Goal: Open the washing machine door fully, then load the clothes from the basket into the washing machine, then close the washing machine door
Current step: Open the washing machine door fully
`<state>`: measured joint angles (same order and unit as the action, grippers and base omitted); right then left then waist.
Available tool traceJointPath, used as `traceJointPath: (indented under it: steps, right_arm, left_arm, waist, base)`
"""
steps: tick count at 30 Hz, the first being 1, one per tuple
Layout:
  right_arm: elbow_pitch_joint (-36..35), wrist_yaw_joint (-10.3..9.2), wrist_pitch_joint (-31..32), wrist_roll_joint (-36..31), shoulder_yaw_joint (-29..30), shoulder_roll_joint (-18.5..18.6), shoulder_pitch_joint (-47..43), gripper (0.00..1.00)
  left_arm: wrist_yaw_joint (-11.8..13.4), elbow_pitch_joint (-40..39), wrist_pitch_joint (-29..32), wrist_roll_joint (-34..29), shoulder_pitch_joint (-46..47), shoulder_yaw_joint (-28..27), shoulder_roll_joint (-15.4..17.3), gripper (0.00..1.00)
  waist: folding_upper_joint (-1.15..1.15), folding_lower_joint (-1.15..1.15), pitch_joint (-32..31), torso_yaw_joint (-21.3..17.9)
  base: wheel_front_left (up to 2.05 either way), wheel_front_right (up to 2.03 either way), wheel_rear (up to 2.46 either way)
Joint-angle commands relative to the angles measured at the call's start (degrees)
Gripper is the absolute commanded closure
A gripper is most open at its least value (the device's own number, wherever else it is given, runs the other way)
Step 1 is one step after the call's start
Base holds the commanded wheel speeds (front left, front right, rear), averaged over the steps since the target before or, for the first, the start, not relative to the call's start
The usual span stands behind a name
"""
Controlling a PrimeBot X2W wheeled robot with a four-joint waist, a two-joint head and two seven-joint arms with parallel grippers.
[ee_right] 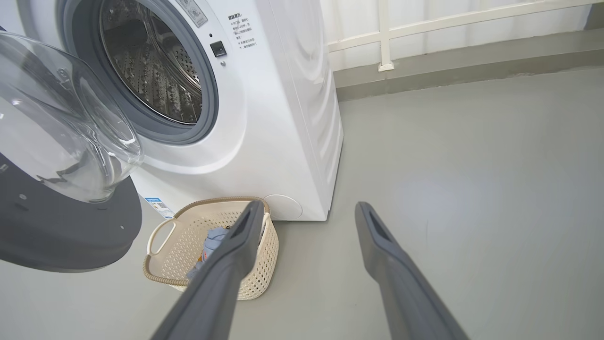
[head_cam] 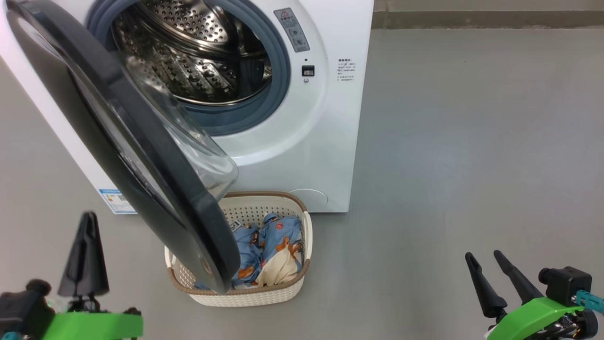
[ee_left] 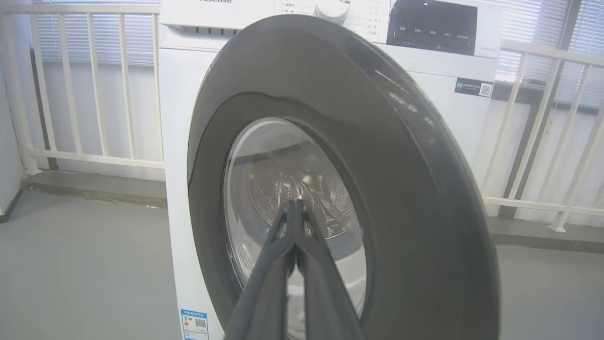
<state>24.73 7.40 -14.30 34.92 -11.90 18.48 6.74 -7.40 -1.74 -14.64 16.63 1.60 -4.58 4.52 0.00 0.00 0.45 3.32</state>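
Left pincer: near left, well above the floor. Its two fingers are pressed together tip to tip with nothing between them. In its own wrist view it points at the outer face of the door glass, not touching as far as I can tell.
Right pincer: near right, well apart from everything, fingers spread wide and empty.
Basket: on the floor just in front of the machine. Its near left part is hidden behind the door's lower edge.
Clothes: all inside the basket, blue printed fabric with a cream piece on its near side.
Washing machine door: swung out on its left hinge to about halfway, hanging over the basket's left side.
Step in hand: opening the door fully, I'd say; loading hasn't begun.
Next move: probably a push on the door further left and back, until the basket and the drum mouth are both clear.
Washing machine: beyond the basket, its steel drum looks empty.
Floor: smooth grey, bare to the right.
Room: a white railing and window blinds run behind the machine.
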Motion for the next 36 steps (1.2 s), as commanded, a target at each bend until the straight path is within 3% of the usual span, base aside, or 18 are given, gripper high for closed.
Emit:
traceJointPath:
  steps: [1, 6, 14, 24, 36]
  right_arm:
    - [-1.5, 0.09, -0.7, -1.1, -0.2, 1.0, -0.4, 0.0]
    - [-2.1, 0.09, -0.7, -3.0, 0.8, 0.7, -0.6, 0.0]
    - [-2.5, 0.09, -0.7, -5.7, 1.1, 0.4, -0.5, 0.0]
    - [-3.8, 0.09, -0.7, -11.8, 1.4, -0.6, 0.0, 0.0]
    - [-4.7, 0.09, -0.7, -14.8, 2.6, -1.5, -0.4, 0.0]
  left_arm:
    - [0.0, -4.0, -0.4, -1.3, 2.7, -2.0, 0.4, 1.0]
    - [0.6, -11.8, -0.4, -3.1, 2.9, 1.3, -0.6, 1.0]
    - [0.5, -18.8, 3.7, -5.0, 5.5, 14.9, -1.3, 1.0]
    - [1.9, -6.3, 4.5, 1.1, 8.3, 24.2, -1.6, 1.0]
    - [4.4, 8.6, 1.2, 5.1, 11.8, 22.6, -1.6, 1.0]
  waist:
    - [0.0, 0.0, 0.0, -0.1]
    - [0.0, 0.0, 0.0, -0.5]
    - [0.0, 0.0, 0.5, -1.2]
    - [0.0, 0.0, 1.1, -3.2]
    - [0.0, 0.0, 1.6, -3.9]
  base:
    - [0.0, 0.0, 0.0]
    - [0.0, 0.0, 0.0]
    - [0.0, 0.0, 0.0]
    - [0.0, 0.0, 0.0]
    - [0.0, 0.0, 0.0]
